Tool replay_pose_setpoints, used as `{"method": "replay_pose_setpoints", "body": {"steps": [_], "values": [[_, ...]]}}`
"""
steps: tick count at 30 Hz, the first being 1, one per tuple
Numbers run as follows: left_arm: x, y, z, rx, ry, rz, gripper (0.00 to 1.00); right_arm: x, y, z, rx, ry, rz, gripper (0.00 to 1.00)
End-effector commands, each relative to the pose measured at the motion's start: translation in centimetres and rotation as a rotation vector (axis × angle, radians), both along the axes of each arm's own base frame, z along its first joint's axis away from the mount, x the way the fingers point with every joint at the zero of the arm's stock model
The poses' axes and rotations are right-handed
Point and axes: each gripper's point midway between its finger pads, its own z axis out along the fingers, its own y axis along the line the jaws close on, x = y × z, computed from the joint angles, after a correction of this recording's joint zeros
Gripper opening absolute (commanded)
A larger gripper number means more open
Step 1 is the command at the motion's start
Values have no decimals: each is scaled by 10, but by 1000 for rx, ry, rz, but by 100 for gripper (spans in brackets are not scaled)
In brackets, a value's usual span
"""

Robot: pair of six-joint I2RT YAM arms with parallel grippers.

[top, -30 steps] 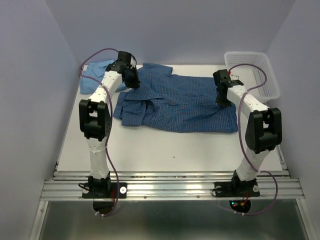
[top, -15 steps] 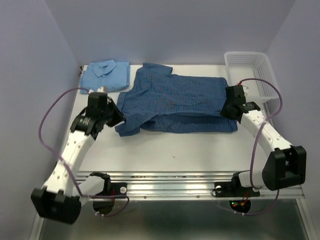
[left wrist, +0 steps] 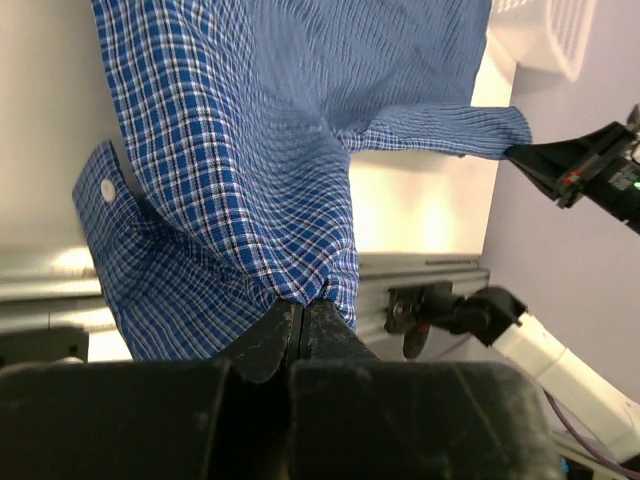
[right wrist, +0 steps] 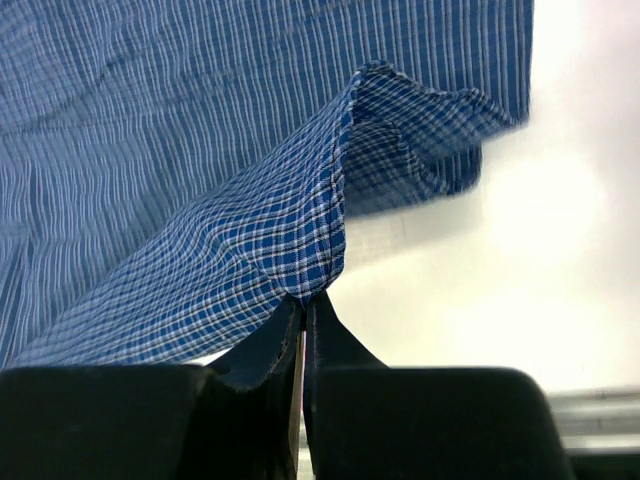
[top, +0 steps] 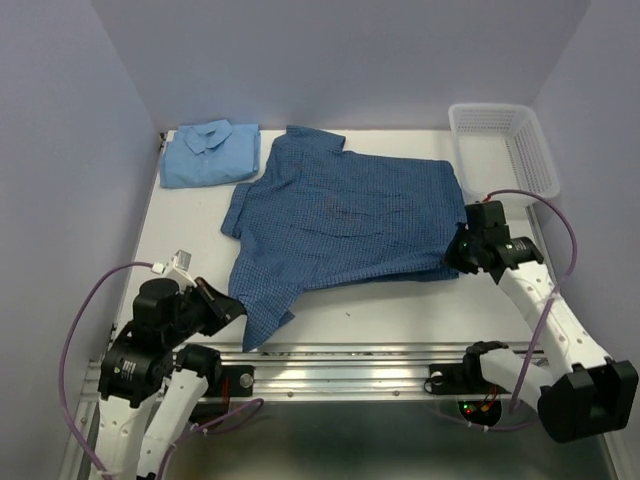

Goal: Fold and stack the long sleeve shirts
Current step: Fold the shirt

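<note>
Pale lavender walls close in a white desk (top: 400, 310), smooth and matte, with a ribbed metal rail (top: 340, 362) along its near edge. The dark blue shirt (top: 340, 215), woven in a fine blue-and-white check, lies spread across the middle of the desk, its cloth soft and lightly rippled.

The left claw (top: 232, 308) is raised above the near left corner. Its two black fingers are pressed together on a fold of the shirt's near left end. In the left wrist view the fabric bunches into a small peak where the tips pinch it, and a cuff with a round white button (left wrist: 106, 188) hangs just beside.

The right claw (top: 457, 256) is at the shirt's right edge, likewise pinched tight on the cloth. In the right wrist view a hemmed corner rises like a tent from the fingertips, lifted off the desk, with the rest of the shirt spread flat behind it.

The light sky blue shirt (top: 210, 153), plain and smooth, lies folded into a neat rectangle at the far left corner with its collar on top. It is just beside the dark shirt; whether the two touch cannot be told. A white plastic mesh basket (top: 505, 145), rectangular with lattice walls, stands at the far right corner, near the dark shirt's far right corner.
</note>
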Motion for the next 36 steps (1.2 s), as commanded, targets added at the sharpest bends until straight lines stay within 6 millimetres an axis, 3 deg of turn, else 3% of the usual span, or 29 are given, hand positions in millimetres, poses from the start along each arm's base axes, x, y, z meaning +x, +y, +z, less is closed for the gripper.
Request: {"method": "replay_pose_setpoints", "body": {"steps": [1,6,8,11,16,19,21,23,26,29,36], "values": [[-45,-4,-20,-71,139,-28,0,-67,2,0,65,150,-8,1],[-58,-12,-39,-138,169,-56,0,-118,-3,2,89,210,-52,1],[-58,-12,-57,-131,202,-54,0,-129,8,4,162,213,-32,1],[-51,-5,-68,-89,214,-8,0,-130,9,2,172,211,-44,1],[-35,11,-46,-43,150,100,0,-133,2,8,144,254,-91,1],[-24,9,-49,-56,166,123,0,-130,-1,3,124,277,-129,1],[-20,11,-53,-37,186,131,0,-123,0,-1,131,266,-145,1],[-16,14,-56,-26,211,147,0,-100,5,1,162,206,-152,1],[3,12,-34,-65,136,164,0,-72,2,10,129,152,-164,1],[30,6,-12,-125,38,170,0,-50,-11,18,51,118,-191,1],[104,12,-6,-60,17,211,0,-5,-18,15,-30,88,-200,1]]}}
